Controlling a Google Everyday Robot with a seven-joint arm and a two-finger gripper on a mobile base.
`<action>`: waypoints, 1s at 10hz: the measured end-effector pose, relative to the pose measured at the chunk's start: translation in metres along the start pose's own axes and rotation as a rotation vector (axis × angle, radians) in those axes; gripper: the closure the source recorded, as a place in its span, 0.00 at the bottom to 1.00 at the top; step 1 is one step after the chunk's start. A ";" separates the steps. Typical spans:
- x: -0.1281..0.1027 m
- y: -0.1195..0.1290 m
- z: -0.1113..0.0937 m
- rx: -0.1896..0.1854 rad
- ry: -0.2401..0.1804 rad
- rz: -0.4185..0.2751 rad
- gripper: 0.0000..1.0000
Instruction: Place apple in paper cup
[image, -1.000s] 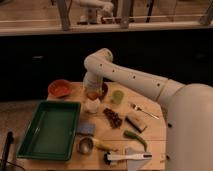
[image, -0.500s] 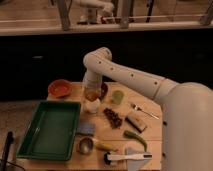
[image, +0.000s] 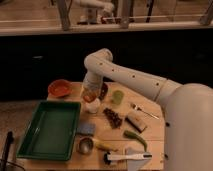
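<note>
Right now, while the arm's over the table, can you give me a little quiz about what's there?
1. Which cup is right under the gripper? A the paper cup; B the light green cup; C the metal cup.
2. True or false: the orange bowl lies inside the green tray.
3. Fill in: the round orange-red fruit at the gripper is the ____.
Key: 1 A. 2 False: the orange bowl stands outside, behind the green tray. 3 apple.
</note>
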 end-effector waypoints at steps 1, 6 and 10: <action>0.000 0.001 0.000 0.000 0.000 0.001 0.20; -0.001 0.001 -0.002 -0.003 -0.006 0.000 0.20; 0.001 0.002 -0.004 -0.007 -0.016 -0.006 0.20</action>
